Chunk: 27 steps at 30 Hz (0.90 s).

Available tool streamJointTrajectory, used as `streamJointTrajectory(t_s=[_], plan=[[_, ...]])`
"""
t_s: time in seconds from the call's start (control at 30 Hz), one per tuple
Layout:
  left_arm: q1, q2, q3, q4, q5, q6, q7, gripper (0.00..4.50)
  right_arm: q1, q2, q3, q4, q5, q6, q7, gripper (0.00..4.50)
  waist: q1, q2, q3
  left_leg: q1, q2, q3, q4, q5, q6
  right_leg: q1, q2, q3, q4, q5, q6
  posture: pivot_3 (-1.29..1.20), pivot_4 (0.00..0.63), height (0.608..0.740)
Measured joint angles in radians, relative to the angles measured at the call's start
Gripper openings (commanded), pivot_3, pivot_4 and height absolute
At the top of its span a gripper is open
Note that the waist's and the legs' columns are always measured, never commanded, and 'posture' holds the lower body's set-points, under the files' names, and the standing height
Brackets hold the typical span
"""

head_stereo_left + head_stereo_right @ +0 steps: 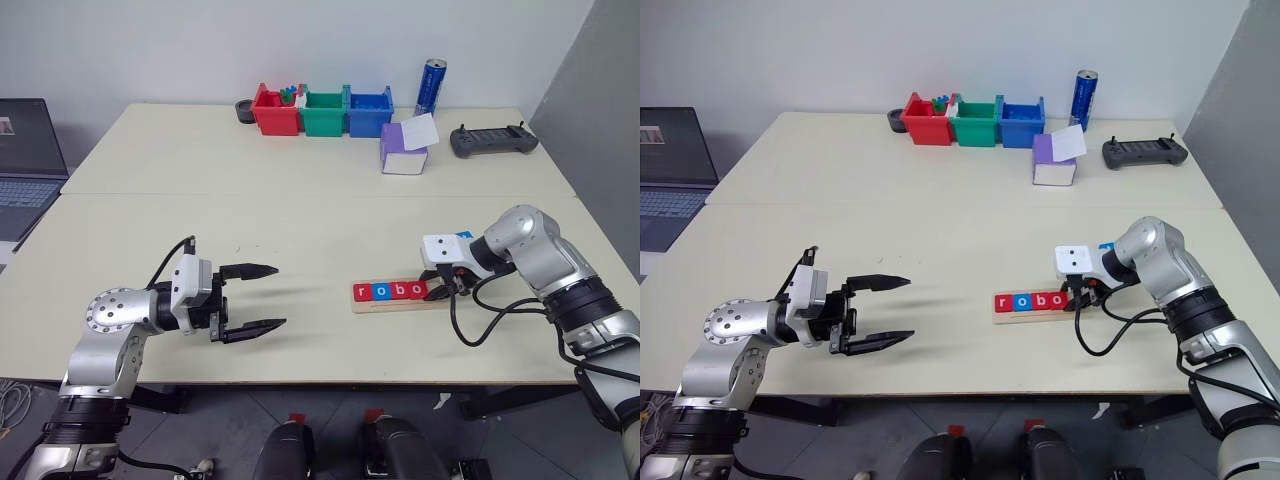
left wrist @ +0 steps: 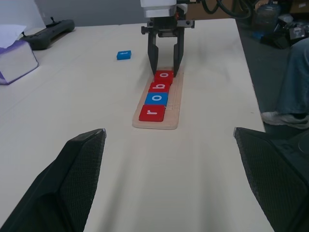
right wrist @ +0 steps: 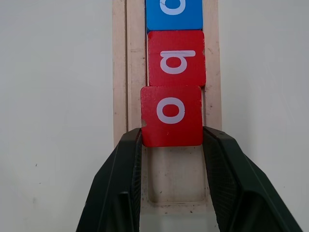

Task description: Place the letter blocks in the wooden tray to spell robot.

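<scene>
The wooden tray lies on the table's front right. In it stand a red r, a blue o, a red b and a red o. My right gripper points down at the tray's right end, shut on the red o, which sits slightly askew over one rim. The tray slot beyond that block is bare. A blue block lies on the table behind the right wrist. My left gripper hovers open and holds nothing at the front left, pointing toward the tray.
Red, green and blue bins line the far edge, beside a blue can. A purple box and a dark controller sit far right. A laptop is at left. A person's leg is beyond the table.
</scene>
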Motion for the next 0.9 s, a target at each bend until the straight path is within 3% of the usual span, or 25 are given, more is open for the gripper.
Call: streamJointTrajectory(t_s=[0.9], plan=[[0.006,0.001,-0.001,-0.001,0.0,-0.002,0.001,4.5,-0.036,0.002,0.019,0.058,0.0,-0.028,0.016,1.44,0.0,0.0,0.0,0.0,0.0,0.0,0.0,0.0,0.0,0.0,0.0,0.0,0.0,0.0,0.0,0.0,0.15,0.74]])
